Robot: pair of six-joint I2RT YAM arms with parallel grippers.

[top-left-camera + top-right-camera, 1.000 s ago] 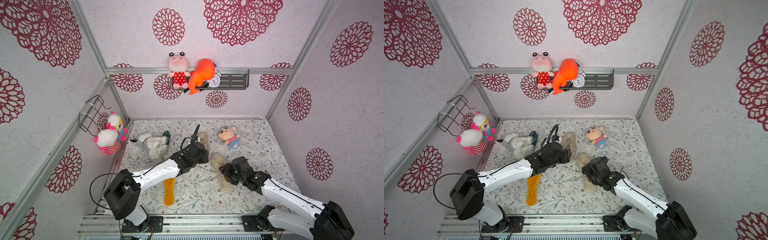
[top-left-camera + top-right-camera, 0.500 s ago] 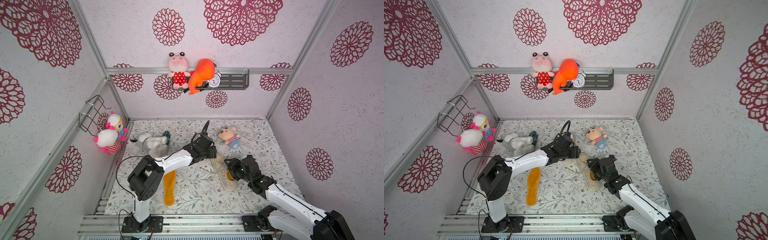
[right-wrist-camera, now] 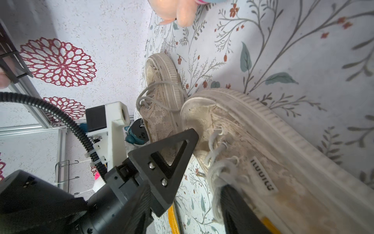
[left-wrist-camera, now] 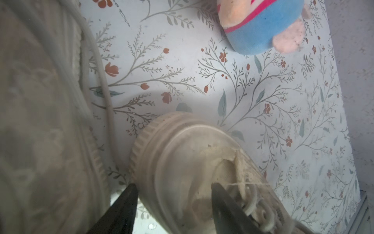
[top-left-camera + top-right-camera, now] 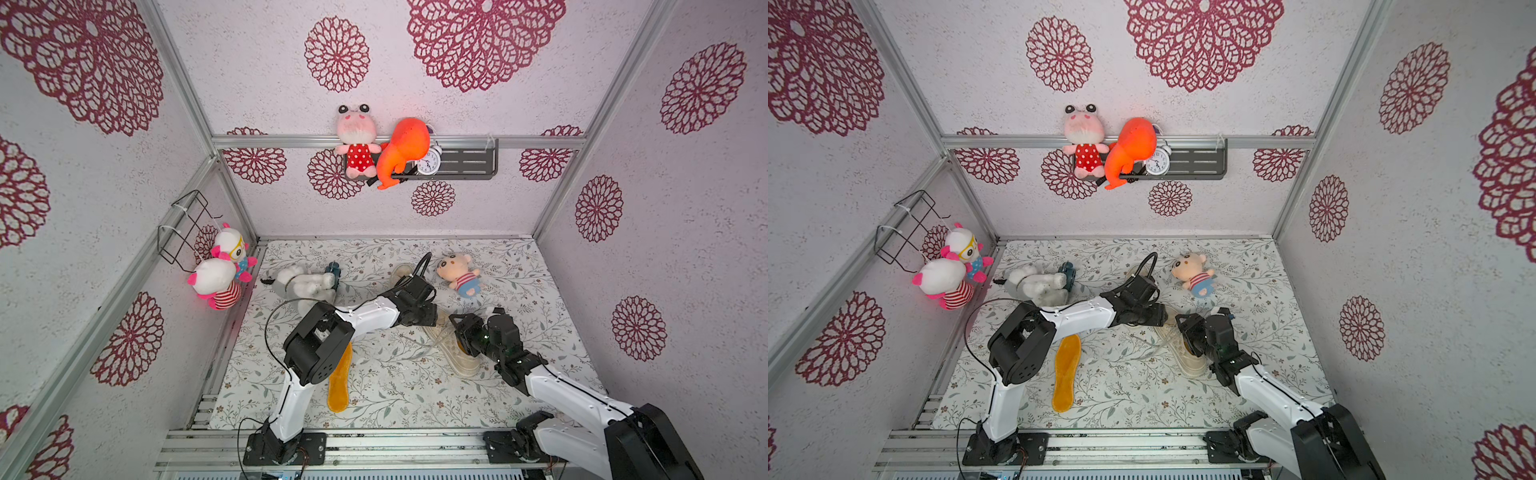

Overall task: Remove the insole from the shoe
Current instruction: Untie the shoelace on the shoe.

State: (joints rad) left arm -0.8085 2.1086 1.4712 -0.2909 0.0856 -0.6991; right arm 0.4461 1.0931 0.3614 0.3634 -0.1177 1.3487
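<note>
**Bimanual insole extraction, bracing stage.** Over the last second the left arm has swung its elbow in toward the middle of the tabletop. This has carried the left hand a short way across, from alongside the far shoe to the toe of the shoe. The right hand has shifted a little and turned, still over the shoe's opening, and the arm behind it has changed posture. The loose insole lies flat where it lay before, near the left arm's base and well apart from both shoes. In the left wrist view the left hand's fingers sit at medium spread, one against the ribbed sole edge and one on the canvas upper. They are not yet closed about the toe cap. The change probably means the shoe is about to be pinned for a pull from the heel end. The insole is still inside the shoe. It shows only as a yellow-orange strip at the opening, just beside one of the two right fingers in view, which reaches into the opening behind the laces. The right hand is part open, but whether it has any hold on the insole cannot be told. Removal of this insole is judged not yet begun.
</note>
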